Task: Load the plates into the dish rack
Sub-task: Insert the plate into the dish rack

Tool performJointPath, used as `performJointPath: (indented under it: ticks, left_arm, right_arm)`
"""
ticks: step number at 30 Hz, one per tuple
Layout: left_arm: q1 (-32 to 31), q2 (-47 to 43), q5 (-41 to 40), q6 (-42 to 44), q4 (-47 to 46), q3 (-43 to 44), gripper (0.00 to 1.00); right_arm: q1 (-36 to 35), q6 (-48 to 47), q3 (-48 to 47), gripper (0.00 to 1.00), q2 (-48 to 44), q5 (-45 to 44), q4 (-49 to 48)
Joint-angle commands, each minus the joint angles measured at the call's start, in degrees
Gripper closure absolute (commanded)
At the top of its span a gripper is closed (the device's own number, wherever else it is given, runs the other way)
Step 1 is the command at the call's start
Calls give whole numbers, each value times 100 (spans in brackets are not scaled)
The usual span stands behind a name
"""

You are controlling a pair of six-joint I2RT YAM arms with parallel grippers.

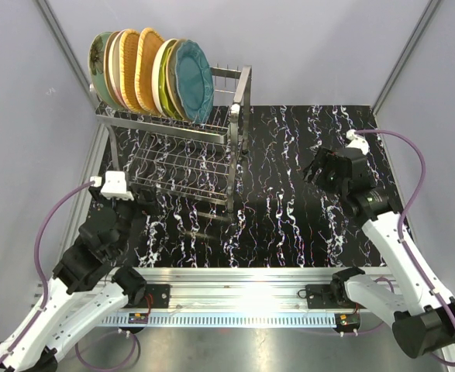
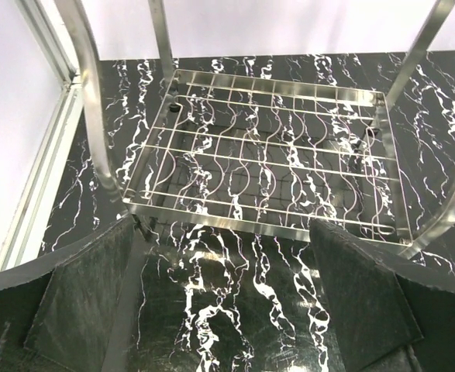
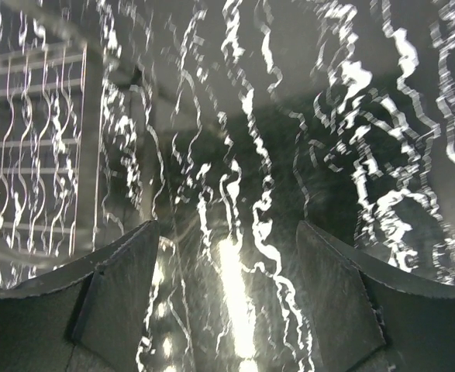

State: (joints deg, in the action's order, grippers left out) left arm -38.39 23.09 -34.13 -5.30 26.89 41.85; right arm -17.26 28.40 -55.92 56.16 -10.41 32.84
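Several plates (image 1: 151, 74) stand upright side by side on the top tier of the silver wire dish rack (image 1: 177, 159) at the back left: mint-green, cream, orange wicker, lime and a teal one (image 1: 193, 80) at the right end. My left gripper (image 2: 227, 291) is open and empty, well above the mat just in front of the dish rack's lower shelf (image 2: 266, 159). My right gripper (image 3: 225, 291) is open and empty too, over bare mat right of the rack; in the top view it (image 1: 320, 169) hangs at mid right.
A black mat with white marbling (image 1: 289, 194) covers the table. Grey walls and metal frame posts (image 1: 64, 46) close in the back and sides. An aluminium rail (image 1: 235, 283) carries the arm bases at the near edge.
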Motion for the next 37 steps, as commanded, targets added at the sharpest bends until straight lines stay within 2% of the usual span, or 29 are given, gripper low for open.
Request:
performJointPath:
  ticks: [1, 9, 16, 17, 31, 34, 36, 37]
  left_arm:
    - [16, -24, -243, -85, -290, -36, 1]
    - [16, 99, -296, -77, -141, 61, 1]
    - [16, -305, -559, -76, -255, -71, 1]
    - [16, -331, -612, -76, -255, -80, 1]
    - [16, -358, -867, -112, -246, -80, 1]
    - [16, -367, -885, -112, -255, -98, 1]
    - [16, -358, -902, -103, -246, -89, 1]
    - [16, -358, -911, -103, -255, -89, 1]
  right_arm:
    - [-24, -160, -7, 21, -245, -663, -286]
    - [-23, -195, 371, 17, -527, -734, -735]
    - [-23, -10, 134, 14, -229, -1077, -533]
    - [-23, -10, 143, 9, -220, -1042, -550]
    - [-23, -28, 292, 7, -299, -1006, -691]
    - [-23, 25, 222, 11, -211, -1338, -525]
    - [-32, 218, 100, 8, -106, -1472, -358]
    - [-24, 297, 73, 1, -79, -1516, -314]
